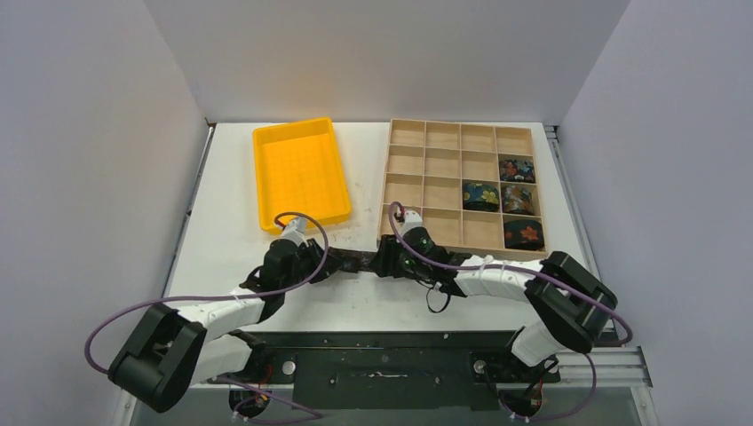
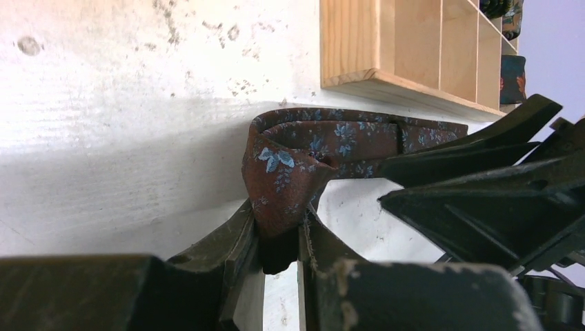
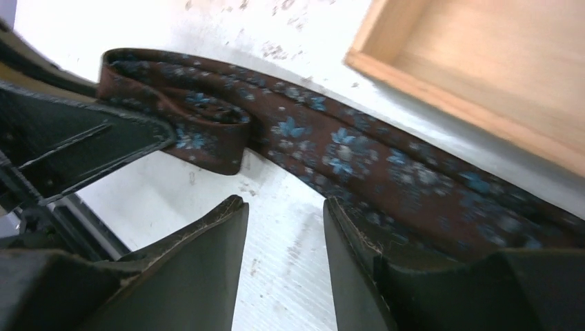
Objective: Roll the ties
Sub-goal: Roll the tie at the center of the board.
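Observation:
A brown tie with blue flowers (image 1: 353,262) lies flat on the table between my two grippers, in front of the wooden tray (image 1: 405,191). My left gripper (image 2: 281,231) is shut on the tie's folded end (image 2: 286,176); the fold shows in the right wrist view too (image 3: 207,131). My right gripper (image 3: 283,210) is open and empty, just beside the tie strip (image 3: 386,165), with bare table between its fingers. In the top view the left gripper (image 1: 321,263) and right gripper (image 1: 377,263) face each other over the tie. Several rolled ties (image 1: 480,195) sit in tray cells at the right.
An empty yellow bin (image 1: 300,173) stands at the back left. The wooden tray's near corner (image 2: 359,76) is close behind the tie. White walls enclose the table on three sides.

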